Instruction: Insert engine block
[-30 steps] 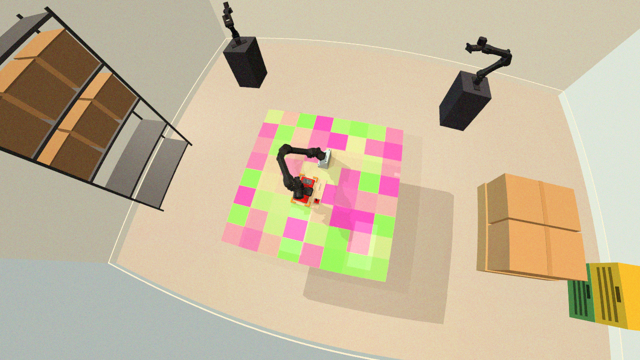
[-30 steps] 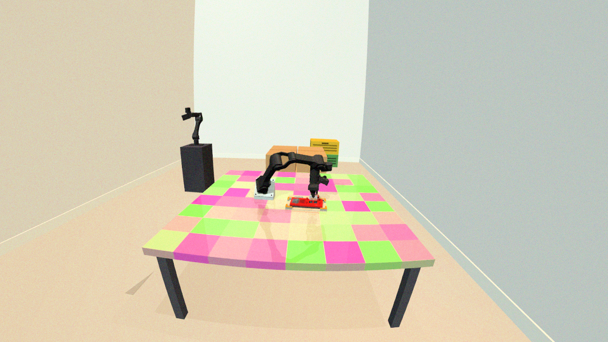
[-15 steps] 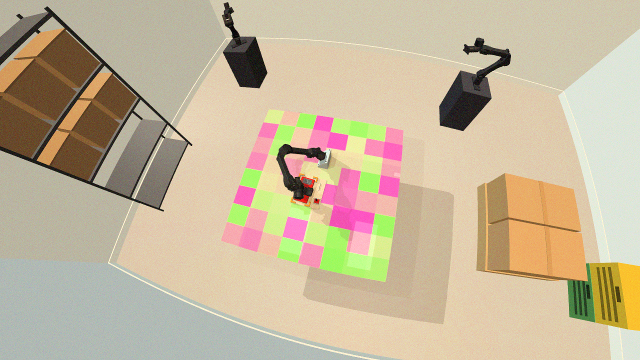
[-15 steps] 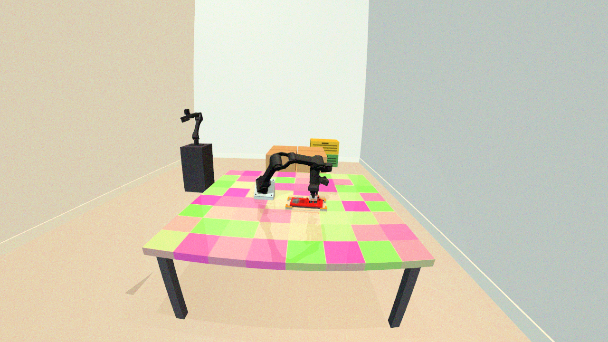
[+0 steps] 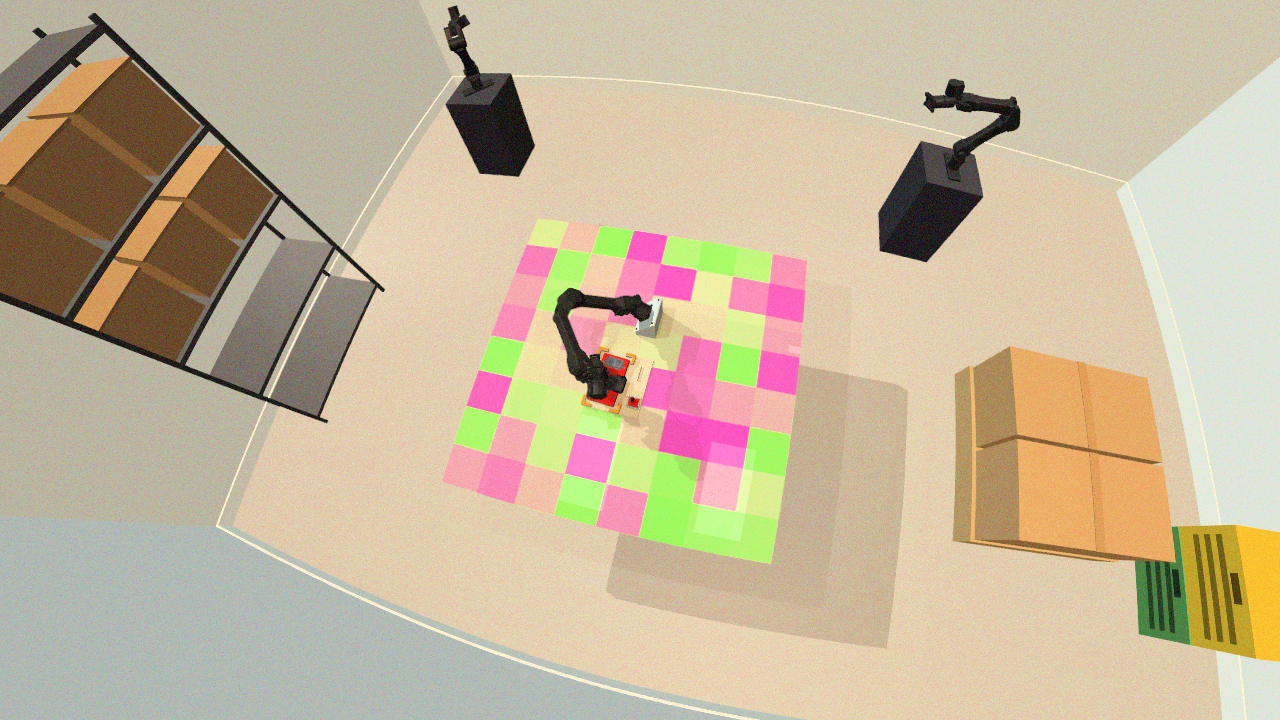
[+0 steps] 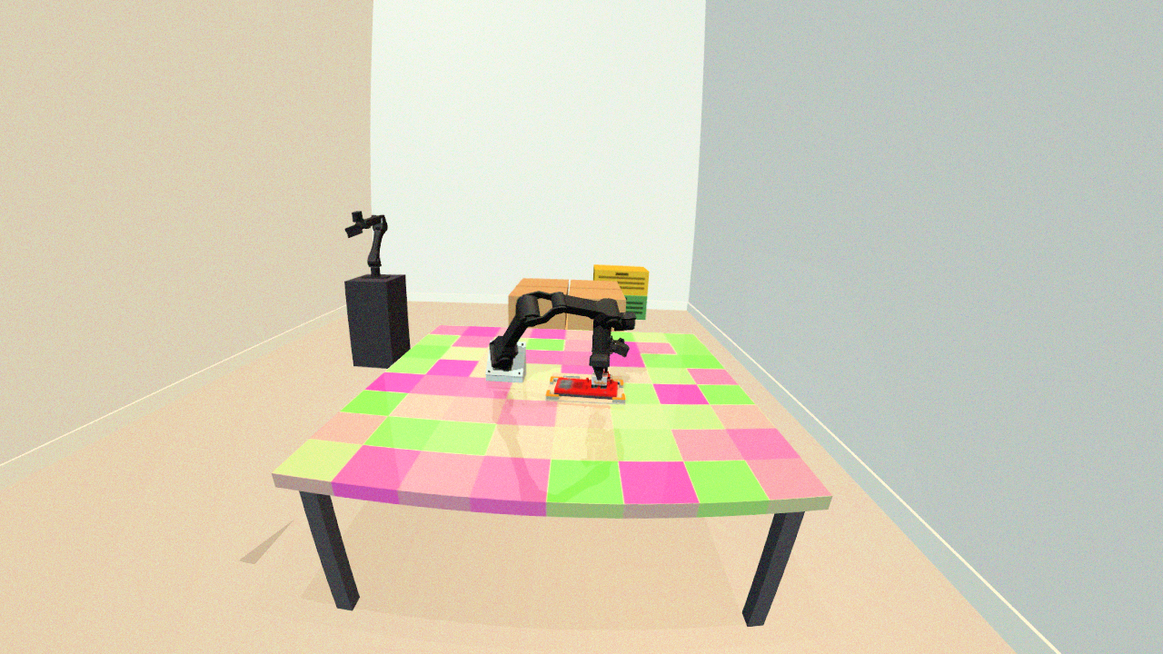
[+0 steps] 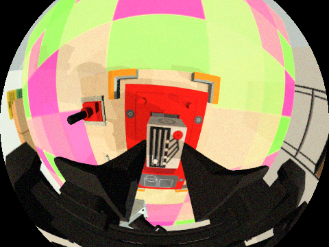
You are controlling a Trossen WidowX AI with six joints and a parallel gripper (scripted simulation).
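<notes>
The engine block [image 7: 166,144], light grey with dark slots and a red round mark, is held upright between the two black fingers of my gripper [image 7: 164,145] [image 6: 600,378]. My gripper is shut on it. The block is over the red car body [image 7: 131,103] [image 6: 575,389] [image 5: 614,361], and a dark part of the opening shows just behind the block. The rest of the opening and the block's lower end are hidden, so I cannot tell how deep it sits. The rib cannot be made out.
Orange corner brackets [image 7: 213,86] stand around the car body. Beside it is a small grey-rimmed tray [image 7: 104,110] with a red part and a black peg [image 7: 77,117]. The arm's light grey base plate [image 6: 505,375] is on the same table.
</notes>
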